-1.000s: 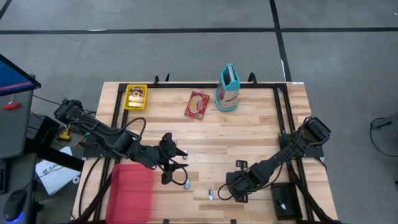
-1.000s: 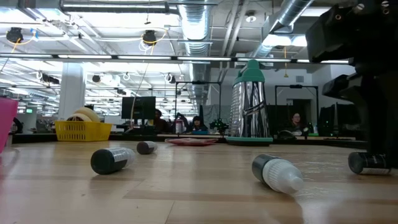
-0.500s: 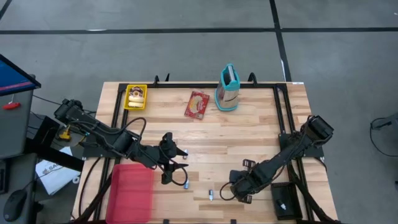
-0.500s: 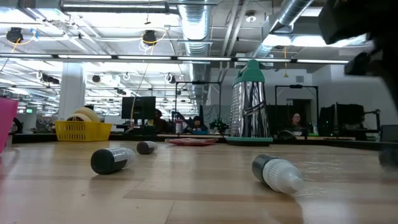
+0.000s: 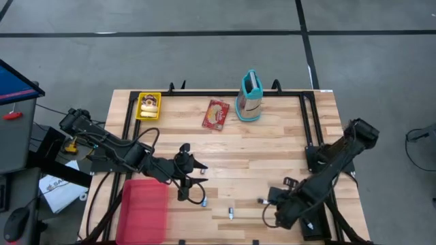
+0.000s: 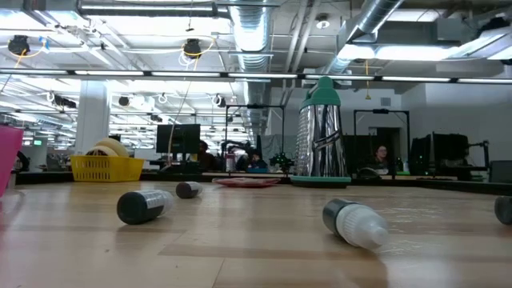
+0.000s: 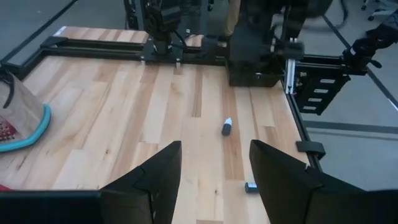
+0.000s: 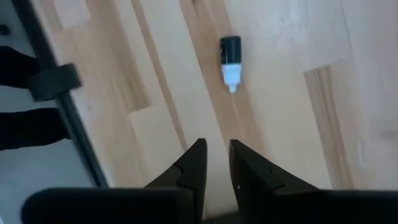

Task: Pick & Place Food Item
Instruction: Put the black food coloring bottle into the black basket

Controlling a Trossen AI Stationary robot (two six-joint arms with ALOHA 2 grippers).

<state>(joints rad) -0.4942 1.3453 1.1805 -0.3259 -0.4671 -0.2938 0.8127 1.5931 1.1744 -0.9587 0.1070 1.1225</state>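
My right claw [image 5: 264,201]: fingers [image 8: 189,168] nearly together, holding nothing, low near the table's [image 5: 272,146] front edge, about 5 o'clock.
My left claw [image 5: 196,167]: fingers [image 7: 155,177] apart, empty, resting around 8 o'clock.
Bottle [image 5: 231,214]: lying flat at 6 o'clock, just left of my right claw, not touched.
Food packet [image 5: 216,114]: at 12 o'clock, beside the grater [image 5: 250,96].
Yellow basket [image 5: 148,106]: 11 o'clock corner.
Pink bin [image 5: 144,209]: 7 o'clock corner.
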